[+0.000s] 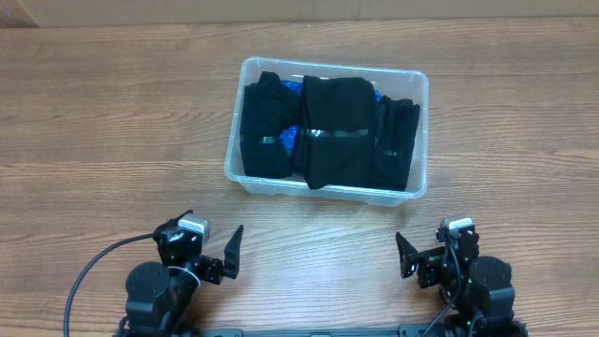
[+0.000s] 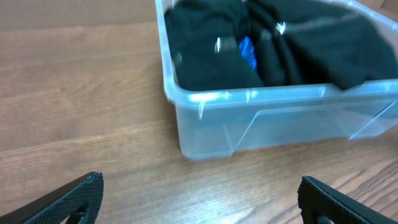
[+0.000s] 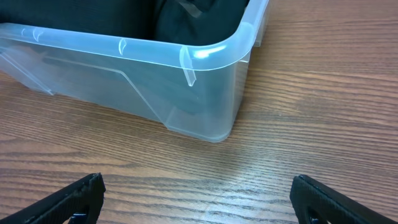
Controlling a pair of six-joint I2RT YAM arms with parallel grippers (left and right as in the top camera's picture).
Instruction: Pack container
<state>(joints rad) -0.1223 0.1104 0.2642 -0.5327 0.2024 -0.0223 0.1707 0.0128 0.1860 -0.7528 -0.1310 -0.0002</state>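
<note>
The clear plastic container (image 1: 245, 67) stands on the wooden table, behind both arms. It holds several folded black garments (image 1: 337, 131) with a bit of blue fabric (image 1: 292, 89) between them. In the left wrist view the container (image 2: 249, 124) is ahead and to the right, black cloth and a blue patch (image 2: 247, 51) inside. In the right wrist view its near corner (image 3: 205, 93) is ahead. My left gripper (image 1: 213, 251) (image 2: 199, 199) is open and empty near the front edge. My right gripper (image 1: 421, 255) (image 3: 198, 199) is open and empty too.
Bare wooden table (image 1: 112, 122) surrounds the container on all sides. A black cable (image 1: 89, 271) runs from the left arm toward the front edge.
</note>
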